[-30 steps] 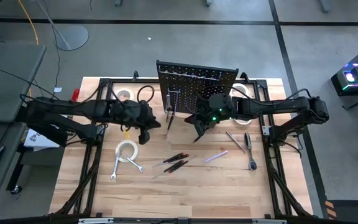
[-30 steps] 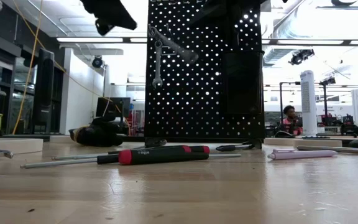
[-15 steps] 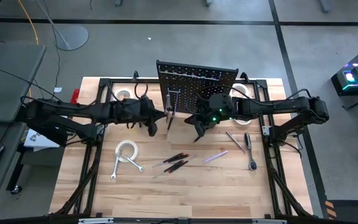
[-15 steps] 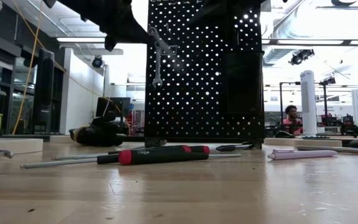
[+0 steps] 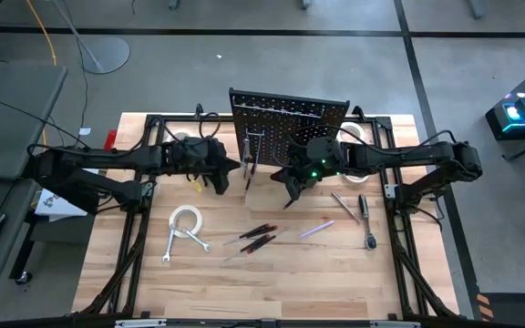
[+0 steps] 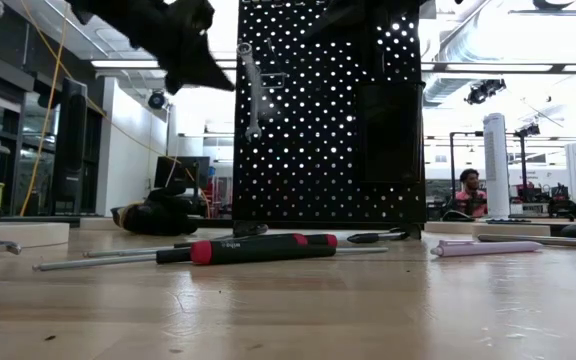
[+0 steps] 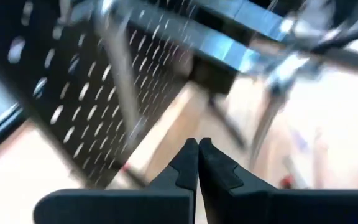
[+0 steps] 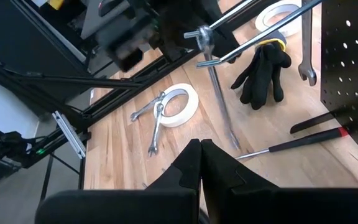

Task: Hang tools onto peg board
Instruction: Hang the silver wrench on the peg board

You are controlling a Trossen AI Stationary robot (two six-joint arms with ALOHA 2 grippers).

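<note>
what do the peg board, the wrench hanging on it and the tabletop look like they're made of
Peg board: probably sheet metal with a matte black coat; thin, flat, rows of evenly punched holes.
Hanging wrench: bare polished steel by its look, silver with bright glints.
Tabletop: pale wood, likely sealed; visible plank seams and grain with a soft sheen.

We see a grey concrete floor (image 5: 272, 59) crossed by dark lines along the top of the high view, with a grey desk (image 5: 12, 118) at left. In the low view, bright ceiling strip lights (image 6: 508, 67) run across the upper right, and a person (image 6: 465, 190) sits far off at right.
</note>
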